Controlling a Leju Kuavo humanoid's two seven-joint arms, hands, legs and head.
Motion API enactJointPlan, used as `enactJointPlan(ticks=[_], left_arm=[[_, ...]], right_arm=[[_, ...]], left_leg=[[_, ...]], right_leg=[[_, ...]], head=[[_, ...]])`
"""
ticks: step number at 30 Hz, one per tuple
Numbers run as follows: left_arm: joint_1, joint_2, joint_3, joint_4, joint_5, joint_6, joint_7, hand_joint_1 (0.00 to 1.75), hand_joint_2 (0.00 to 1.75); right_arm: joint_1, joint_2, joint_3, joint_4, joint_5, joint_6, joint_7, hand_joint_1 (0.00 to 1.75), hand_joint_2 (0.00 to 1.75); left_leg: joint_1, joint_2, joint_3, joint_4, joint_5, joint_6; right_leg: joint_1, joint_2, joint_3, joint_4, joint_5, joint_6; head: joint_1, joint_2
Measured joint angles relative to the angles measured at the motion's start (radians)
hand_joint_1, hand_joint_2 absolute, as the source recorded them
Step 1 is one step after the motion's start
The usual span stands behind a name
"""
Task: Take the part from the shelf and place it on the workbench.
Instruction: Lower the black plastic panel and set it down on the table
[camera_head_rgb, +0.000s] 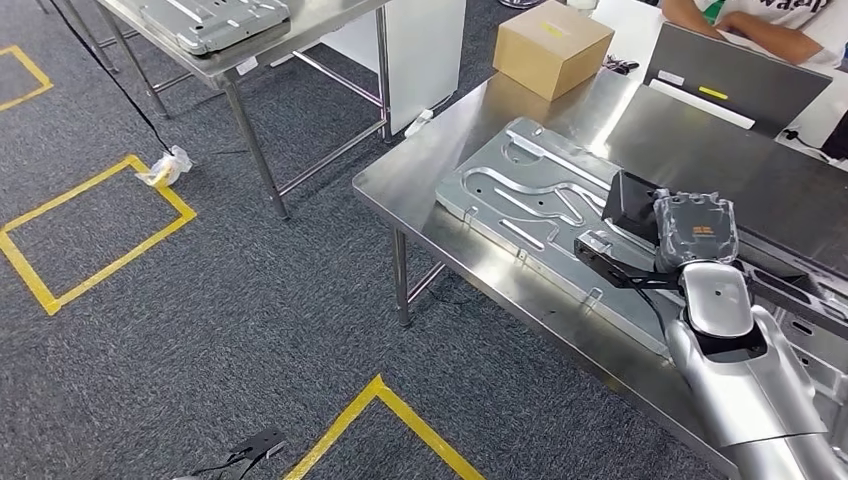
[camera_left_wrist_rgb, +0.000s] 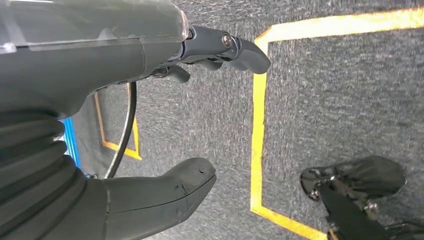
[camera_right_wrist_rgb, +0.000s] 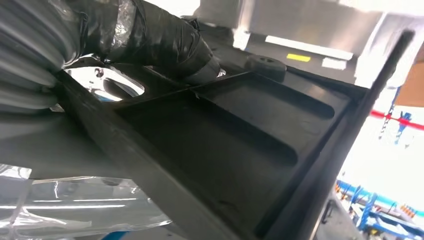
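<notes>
My right hand (camera_head_rgb: 694, 232) holds a flat black part (camera_head_rgb: 632, 205) over the steel workbench (camera_head_rgb: 420, 170), just above the large machined aluminium plate (camera_head_rgb: 530, 195) lying on it. In the right wrist view the black part (camera_right_wrist_rgb: 240, 145) shows ribbed recesses and my thumb (camera_right_wrist_rgb: 165, 42) presses on its upper edge. My left hand (camera_left_wrist_rgb: 150, 125) hangs at my side over the carpet, thumb and fingers (camera_left_wrist_rgb: 235, 50) apart, nothing between them.
A cardboard box (camera_head_rgb: 552, 45) stands at the workbench's far end beside a grey laptop lid (camera_head_rgb: 735, 80); a person's arms (camera_head_rgb: 750, 25) rest behind it. A second steel table (camera_head_rgb: 220, 60) with another plate stands at the back left. Yellow tape (camera_head_rgb: 100, 220) marks the carpet.
</notes>
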Motion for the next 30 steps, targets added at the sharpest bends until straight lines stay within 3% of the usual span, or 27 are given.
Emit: enactJointPlan(ticks=[5, 9, 16, 20, 30], left_arm=[[-0.004, -0.002, 0.023, 0.000, 0.013, -0.058, -0.015, 0.00, 1.75], [-0.004, -0.002, 0.030, 0.000, 0.013, -0.092, -0.016, 0.00, 1.75], [-0.004, -0.002, 0.037, 0.000, -0.001, -0.060, 0.005, 0.00, 1.75], [-0.004, -0.004, 0.042, 0.000, 0.000, -0.045, 0.015, 0.00, 0.00], [-0.004, -0.008, 0.053, 0.000, -0.005, -0.039, 0.016, 0.00, 0.00]], right_arm=[[-0.005, 0.039, 0.018, 0.063, -0.012, 0.012, -0.005, 1.75, 1.75], [-0.004, 0.057, 0.028, 0.105, -0.023, 0.019, -0.012, 0.00, 0.00], [-0.003, 0.069, 0.032, 0.143, -0.037, 0.022, -0.011, 0.00, 0.00], [0.002, 0.069, 0.031, 0.148, -0.045, 0.026, -0.006, 0.00, 0.00], [0.006, 0.067, 0.020, 0.145, -0.100, 0.087, -0.042, 0.00, 0.00]], left_leg=[[-0.001, -0.002, -0.001, 0.001, -0.001, 0.003], [-0.001, -0.001, -0.001, 0.001, -0.002, 0.006], [0.000, -0.001, 0.000, 0.001, -0.002, 0.006], [0.001, -0.001, 0.001, 0.001, -0.002, 0.006], [0.002, 0.000, 0.001, 0.001, -0.002, 0.006]], right_leg=[[0.000, -0.002, 0.003, -0.006, 0.002, 0.004], [0.000, -0.002, 0.003, -0.007, 0.003, 0.008], [0.001, -0.002, 0.002, -0.007, 0.002, 0.018], [0.002, -0.002, 0.002, -0.006, 0.002, 0.018], [0.002, -0.002, 0.001, -0.004, 0.002, 0.017]], head=[[0.000, 0.000], [0.000, 0.000], [0.000, 0.000], [0.000, 0.000], [0.000, 0.000]])
